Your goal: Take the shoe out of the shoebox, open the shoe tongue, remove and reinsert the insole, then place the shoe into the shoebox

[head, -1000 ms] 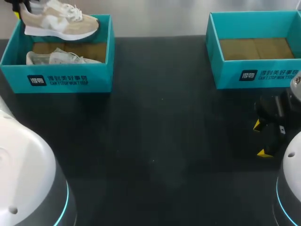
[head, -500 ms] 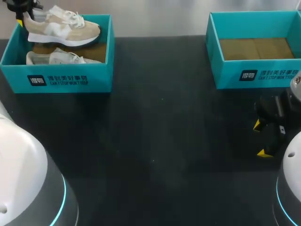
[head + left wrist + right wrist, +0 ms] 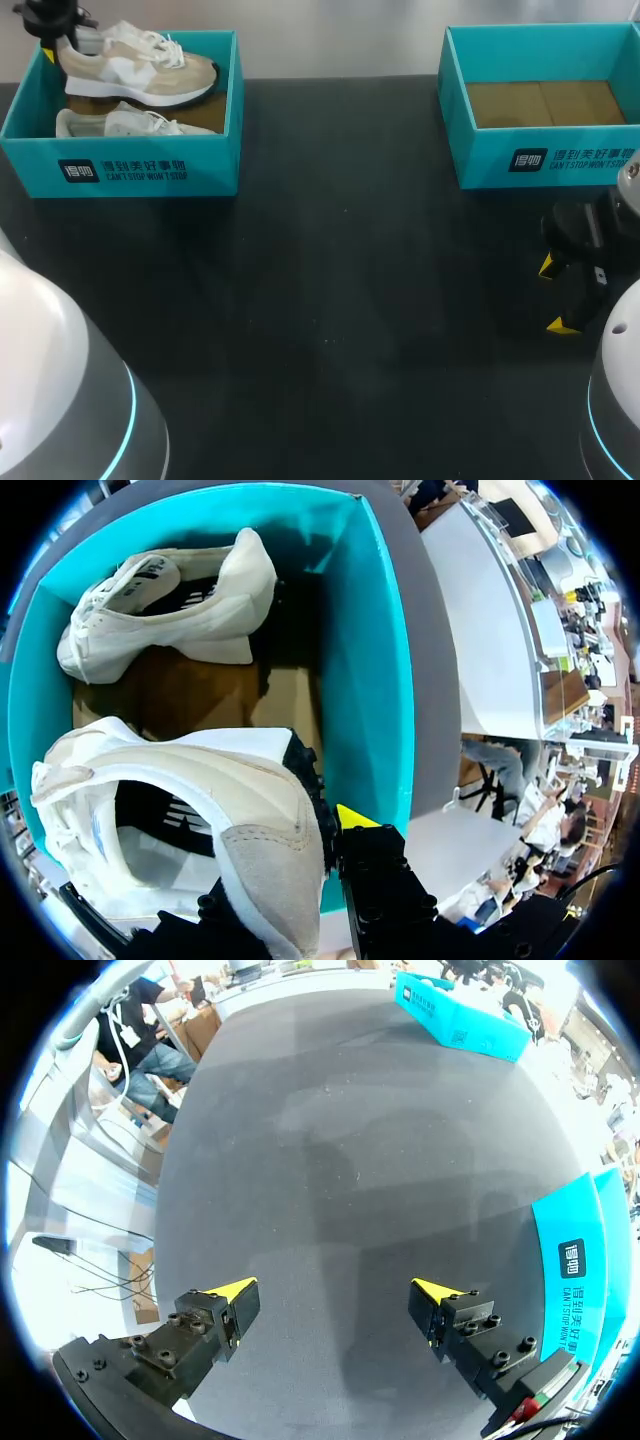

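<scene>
Shoe (image 3: 140, 72) lies along the far side of the left shoebox (image 3: 120, 170) with its toe toward the worktop's (image 3: 330, 300) middle. The left arm's (image 3: 48, 15) jaws are clamped across its heel collar, one inside and one out. The right arm's (image 3: 590, 250) jaws stand open, well apart from it, so the left is nearer.

From above, my left tool (image 3: 48, 40) sits in the far corner, its upper part cut off by the edge. At my left wrist, the heel of the shoe (image 3: 200, 810) covers one finger; only one yellow tip (image 3: 350, 815) shows. The second shoe (image 3: 130, 123) is half hidden behind the wall of the left shoebox (image 3: 130, 165). The right shoebox (image 3: 545, 150) runs off the edge, and my own arm covers part of my right tool (image 3: 553, 295).
</scene>
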Available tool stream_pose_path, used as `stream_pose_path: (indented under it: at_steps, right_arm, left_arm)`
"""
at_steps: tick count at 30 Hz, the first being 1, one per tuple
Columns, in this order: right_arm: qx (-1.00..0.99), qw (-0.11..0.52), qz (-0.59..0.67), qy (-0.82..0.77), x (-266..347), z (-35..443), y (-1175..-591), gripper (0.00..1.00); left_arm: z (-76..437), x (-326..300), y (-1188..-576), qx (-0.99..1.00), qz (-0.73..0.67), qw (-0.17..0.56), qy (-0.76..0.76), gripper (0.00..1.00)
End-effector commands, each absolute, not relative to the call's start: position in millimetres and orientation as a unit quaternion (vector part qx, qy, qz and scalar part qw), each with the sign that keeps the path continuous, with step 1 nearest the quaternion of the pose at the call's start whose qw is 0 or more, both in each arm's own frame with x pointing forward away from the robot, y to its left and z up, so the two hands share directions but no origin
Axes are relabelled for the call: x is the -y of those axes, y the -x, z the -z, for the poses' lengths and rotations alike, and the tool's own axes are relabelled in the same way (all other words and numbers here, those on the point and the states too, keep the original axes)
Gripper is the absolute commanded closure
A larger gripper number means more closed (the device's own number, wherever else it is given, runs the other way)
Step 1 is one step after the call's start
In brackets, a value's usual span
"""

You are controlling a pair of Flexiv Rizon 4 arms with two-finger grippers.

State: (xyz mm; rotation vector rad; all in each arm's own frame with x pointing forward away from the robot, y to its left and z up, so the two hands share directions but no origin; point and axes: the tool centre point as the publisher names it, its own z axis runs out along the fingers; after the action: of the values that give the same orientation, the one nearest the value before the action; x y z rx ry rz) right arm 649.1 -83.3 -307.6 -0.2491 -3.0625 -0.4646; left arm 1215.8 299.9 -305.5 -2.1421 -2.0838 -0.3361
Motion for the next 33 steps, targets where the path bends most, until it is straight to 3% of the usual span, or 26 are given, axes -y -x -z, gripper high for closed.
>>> stream_pose_path:
  at_steps: [1, 33]
  right_arm:
    - [0.985, 0.016, 0.149, 0.080, 83, 308, -648, 0.00]
    - [0.985, 0.016, 0.149, 0.080, 83, 308, -648, 0.00]
  left_arm:
    - [308, -300, -1217, 0.689, 0.111, 0.061, 0.713, 1.00]
    - [345, -290, -1215, 0.686, 0.090, 0.077, 0.717, 1.00]
